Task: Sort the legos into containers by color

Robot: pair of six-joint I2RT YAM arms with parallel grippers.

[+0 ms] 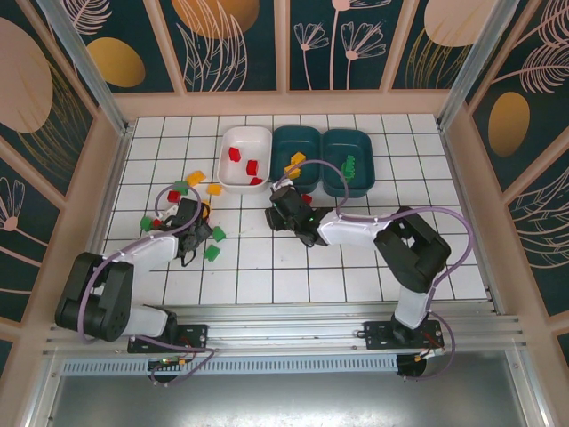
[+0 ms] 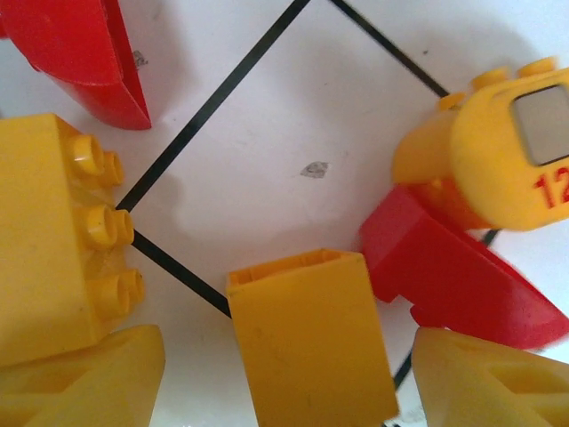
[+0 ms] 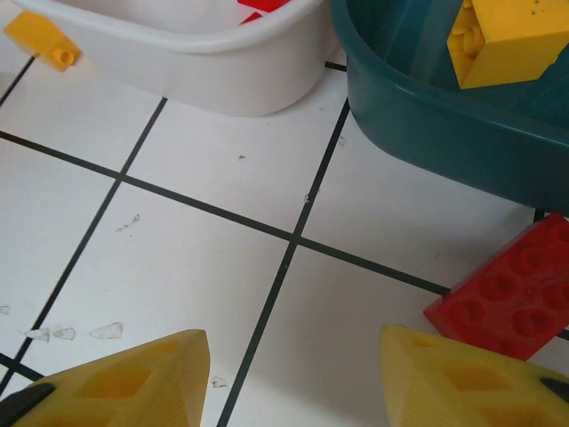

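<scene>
Sorting looks partly done: at 12 o'clock the white container (image 1: 242, 133) holds a few red legos (image 1: 235, 153), the middle teal container (image 1: 298, 140) two yellow legos (image 1: 296, 160) and the right teal container (image 1: 360, 147) a green lego (image 1: 349, 165), while several loose legos (image 1: 213, 243) remain on the surface (image 1: 373, 258) toward 9 o'clock. The left gripper (image 2: 289, 347), released, straddles a yellow brick (image 2: 311, 374) without touching it. The right gripper (image 3: 293, 374) is released and empty, a red brick (image 3: 507, 298) just beside it at 3 o'clock
</scene>
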